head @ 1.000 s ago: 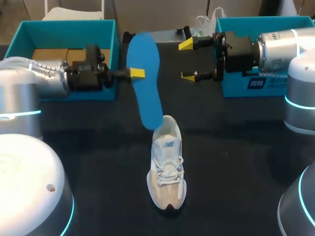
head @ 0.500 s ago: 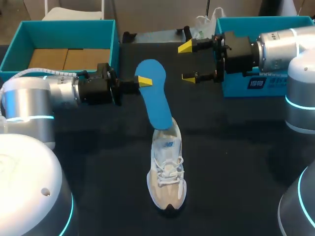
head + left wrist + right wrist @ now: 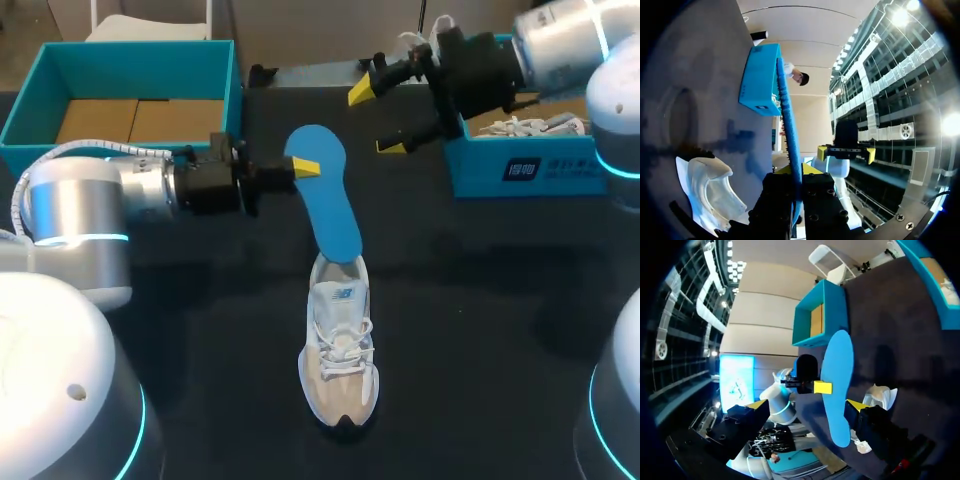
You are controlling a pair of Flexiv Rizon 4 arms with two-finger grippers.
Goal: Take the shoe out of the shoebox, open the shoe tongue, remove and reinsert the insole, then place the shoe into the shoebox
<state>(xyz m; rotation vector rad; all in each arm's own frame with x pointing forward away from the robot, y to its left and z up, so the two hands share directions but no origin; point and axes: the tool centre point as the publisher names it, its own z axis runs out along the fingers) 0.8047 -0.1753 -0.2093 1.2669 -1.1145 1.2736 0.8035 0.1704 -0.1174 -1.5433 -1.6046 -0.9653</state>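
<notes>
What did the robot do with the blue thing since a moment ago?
The left gripper, shut on the blue insole, carried it lower and toward the middle, so its lower end now hangs in the air above the heel of the shoe. The right gripper drew back a little and tilted, staying open. The shoe stayed put.

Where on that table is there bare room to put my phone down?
The widest bare table lies right of the shoe, in front of the right box. A smaller patch lies between the shoe and the left arm. The back middle is crowded: the left gripper holds the insole in the air, with the open right gripper close by.
</notes>
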